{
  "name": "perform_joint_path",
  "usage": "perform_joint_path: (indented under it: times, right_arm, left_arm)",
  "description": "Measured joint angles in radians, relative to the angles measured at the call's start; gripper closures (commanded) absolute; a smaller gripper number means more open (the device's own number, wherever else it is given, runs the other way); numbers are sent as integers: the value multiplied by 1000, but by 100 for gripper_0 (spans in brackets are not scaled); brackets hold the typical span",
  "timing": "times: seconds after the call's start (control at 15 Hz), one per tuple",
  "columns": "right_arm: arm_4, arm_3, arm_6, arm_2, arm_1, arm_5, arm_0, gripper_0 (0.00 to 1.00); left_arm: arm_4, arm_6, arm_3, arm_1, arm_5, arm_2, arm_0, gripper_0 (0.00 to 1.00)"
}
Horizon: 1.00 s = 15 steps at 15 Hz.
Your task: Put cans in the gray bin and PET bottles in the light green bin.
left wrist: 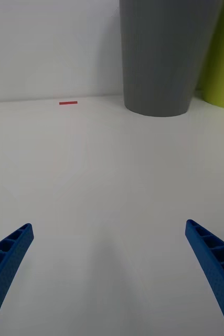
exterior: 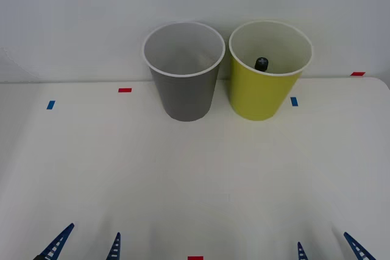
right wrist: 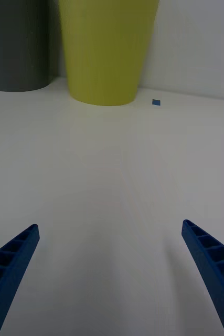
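A: Report bin positions.

B: The gray bin [exterior: 183, 71] stands upright at upper centre of the front view, at the far edge of the white counter [exterior: 195, 181]. The light green bin [exterior: 269, 68] stands upright just right of it; the two rims are near each other, and contact cannot be confirmed.

A: Location of the PET bottle?

B: The PET bottle [exterior: 261, 64] is inside the light green bin. Its black cap is visible just above the near rim; the body is hidden by the bin wall.

A: State of the left gripper?

B: The left gripper [exterior: 85, 245] sits at the lower left edge of the front view, low over the counter. Jaws wide, holding nothing. Its wrist view shows both blue fingers [left wrist: 9, 257] spread apart.

A: And the right gripper?

B: The right gripper [exterior: 329, 248] sits at the lower right edge, jaws wide, empty. Both are well apart from the bins.

A: Counter markings?

B: Small red tape marks [exterior: 125, 90] and blue tape marks [exterior: 50, 105] lie on the counter surface.
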Motion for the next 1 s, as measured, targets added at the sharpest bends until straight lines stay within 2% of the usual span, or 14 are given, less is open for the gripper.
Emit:
perform_joint_path:
  times: [1.0]
  right_arm:
    - [0, 0, 0, 0, 0, 0, 0, 5]
  left_arm:
    - [0, 0, 0, 0, 0, 0, 0, 0]
